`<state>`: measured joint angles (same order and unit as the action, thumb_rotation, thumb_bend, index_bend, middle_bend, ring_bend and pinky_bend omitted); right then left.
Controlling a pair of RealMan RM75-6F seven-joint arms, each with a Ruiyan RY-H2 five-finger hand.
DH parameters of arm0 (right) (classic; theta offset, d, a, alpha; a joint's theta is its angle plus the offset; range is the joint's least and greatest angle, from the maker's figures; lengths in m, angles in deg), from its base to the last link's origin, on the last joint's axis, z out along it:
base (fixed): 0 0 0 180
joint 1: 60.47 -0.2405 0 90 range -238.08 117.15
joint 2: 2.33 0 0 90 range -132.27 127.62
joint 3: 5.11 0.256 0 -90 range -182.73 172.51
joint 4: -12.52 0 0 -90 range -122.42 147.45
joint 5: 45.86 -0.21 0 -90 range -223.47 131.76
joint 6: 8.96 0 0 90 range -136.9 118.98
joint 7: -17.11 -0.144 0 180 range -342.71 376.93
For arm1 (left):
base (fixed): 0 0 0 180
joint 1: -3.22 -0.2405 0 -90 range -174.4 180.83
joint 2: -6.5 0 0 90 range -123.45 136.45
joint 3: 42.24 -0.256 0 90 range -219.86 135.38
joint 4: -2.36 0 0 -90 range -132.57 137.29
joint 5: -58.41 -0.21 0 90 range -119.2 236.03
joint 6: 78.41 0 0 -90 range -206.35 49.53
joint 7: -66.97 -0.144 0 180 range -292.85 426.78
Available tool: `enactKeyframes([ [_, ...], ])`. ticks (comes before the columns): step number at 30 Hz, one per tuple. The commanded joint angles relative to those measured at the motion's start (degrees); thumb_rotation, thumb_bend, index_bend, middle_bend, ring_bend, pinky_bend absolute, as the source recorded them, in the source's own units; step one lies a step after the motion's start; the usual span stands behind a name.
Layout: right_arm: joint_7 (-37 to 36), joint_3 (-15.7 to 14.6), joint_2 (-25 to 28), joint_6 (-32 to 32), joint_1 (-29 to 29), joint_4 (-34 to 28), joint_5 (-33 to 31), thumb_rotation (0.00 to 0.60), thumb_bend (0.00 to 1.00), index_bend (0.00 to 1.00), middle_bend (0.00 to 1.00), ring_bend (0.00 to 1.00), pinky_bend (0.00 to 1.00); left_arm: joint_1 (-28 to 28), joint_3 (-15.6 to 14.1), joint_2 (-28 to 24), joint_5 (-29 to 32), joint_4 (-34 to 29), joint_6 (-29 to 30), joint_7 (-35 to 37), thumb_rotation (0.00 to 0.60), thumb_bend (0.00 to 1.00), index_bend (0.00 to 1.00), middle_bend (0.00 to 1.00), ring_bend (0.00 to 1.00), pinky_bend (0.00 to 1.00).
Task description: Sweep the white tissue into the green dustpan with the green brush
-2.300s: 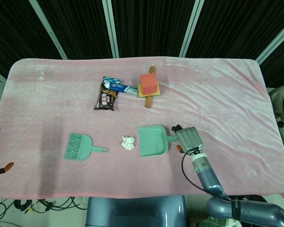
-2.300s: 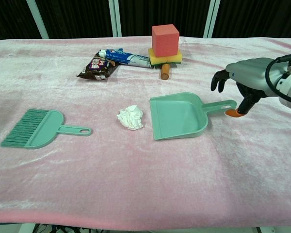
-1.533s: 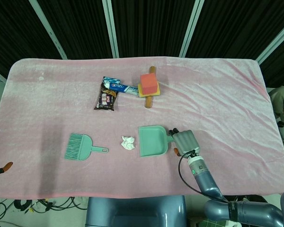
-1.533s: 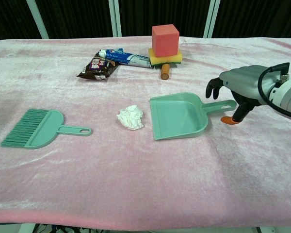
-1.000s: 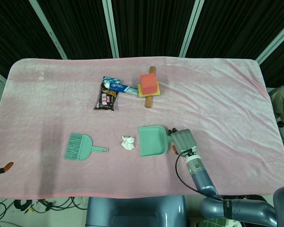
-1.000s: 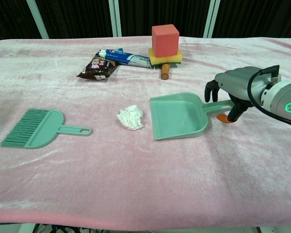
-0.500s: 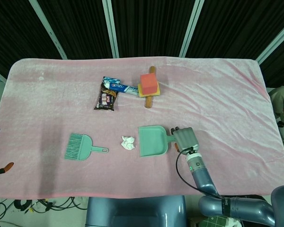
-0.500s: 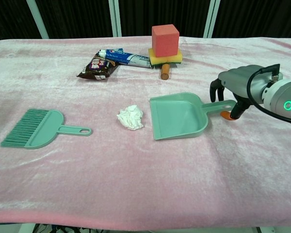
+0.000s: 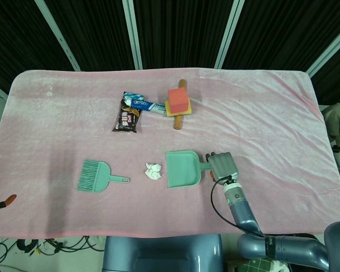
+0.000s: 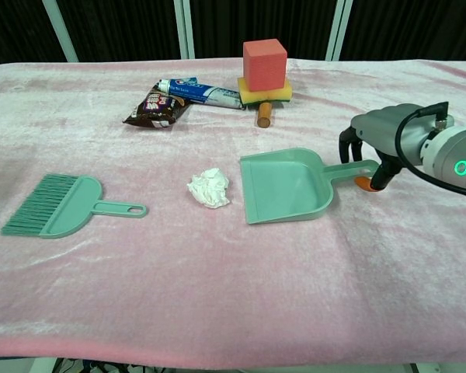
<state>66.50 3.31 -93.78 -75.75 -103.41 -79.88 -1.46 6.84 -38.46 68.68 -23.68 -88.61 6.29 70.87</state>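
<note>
The green dustpan (image 9: 181, 169) (image 10: 283, 186) lies flat on the pink cloth near the front, its mouth facing left. The crumpled white tissue (image 9: 153, 171) (image 10: 209, 187) sits just left of that mouth. Further left lies the green brush (image 9: 96, 175) (image 10: 58, 203), bristles pointing left, with nothing touching it. My right hand (image 9: 222, 164) (image 10: 382, 134) is over the end of the dustpan's handle, fingers curled behind it and the orange-tipped thumb in front. My left hand (image 9: 3, 201) barely shows at the left edge of the head view, fingers apart and holding nothing.
At the back middle lie a dark snack packet (image 10: 155, 107), a toothpaste box (image 10: 202, 92) and a red cube (image 10: 264, 64) stacked on a yellow sponge over a wooden roller. The pink cloth (image 9: 272, 113) covers the whole table.
My right hand lowered a little at the dustpan's handle end and curled its fingers around it. The dustpan, tissue and brush have stayed put.
</note>
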Motion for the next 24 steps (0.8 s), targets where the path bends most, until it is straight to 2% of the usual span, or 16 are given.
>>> enactKeyframes([
  [1, -0.1, 0.0, -0.1, 0.0, 0.0, 0.1, 0.0, 0.6, 0.36, 0.44, 0.43, 0.69, 0.76, 0.0, 0.0, 0.0, 0.0, 0.0, 0.0, 0.0, 0.6, 0.0, 0.01, 0.0, 0.0, 0.0],
  [3, -0.1, 0.0, -0.2, 0.0, -0.1, 0.2, -0.1, 0.6, 0.37, 0.46, 0.46, 0.69, 0.76, 0.0, 0.0, 0.0, 0.0, 0.0, 0.0, 0.1, 0.6, 0.0, 0.01, 0.0, 0.0, 0.0],
  [8, 0.0, -0.3, -0.4, 0.0, -0.3, 0.6, -0.1, 0.6, 0.42, 0.58, 0.58, 0.71, 0.76, 0.0, 0.1, 0.1, 0.1, 0.1, 0.0, 0.2, 0.6, 0.0, 0.02, 0.0, 0.0, 0.0],
  [12, -0.5, -0.6, -0.3, 0.1, -0.3, 0.6, 1.1, 0.6, 0.45, 0.63, 0.62, 0.72, 0.76, 0.0, 0.1, 0.1, 0.1, 0.1, 0.0, 0.2, 0.6, 0.0, 0.02, 0.0, 0.0, 0.0],
  [18, -1.3, -0.8, 1.0, 0.6, -0.6, -0.1, 3.6, 0.6, 0.45, 0.64, 0.64, 0.72, 0.76, 0.5, 0.2, -0.1, -0.1, -0.4, -0.4, -0.4, 0.6, 0.0, 0.06, 0.01, 0.0, 0.01],
  [21, -1.4, -0.5, 2.2, 1.1, -0.9, -1.1, 3.9, 0.6, 0.45, 0.65, 0.64, 0.73, 0.76, 1.5, 1.2, -0.1, 0.6, -2.2, -1.0, -1.4, 0.6, 0.0, 0.09, 0.03, 0.01, 0.07],
  [24, -1.4, -0.4, 3.1, 1.5, -1.1, -2.2, 3.8, 0.6, 0.45, 0.65, 0.65, 0.73, 0.76, 3.2, 2.5, -0.2, 1.4, -5.0, -2.5, -3.4, 0.6, 0.0, 0.12, 0.06, 0.06, 0.15],
])
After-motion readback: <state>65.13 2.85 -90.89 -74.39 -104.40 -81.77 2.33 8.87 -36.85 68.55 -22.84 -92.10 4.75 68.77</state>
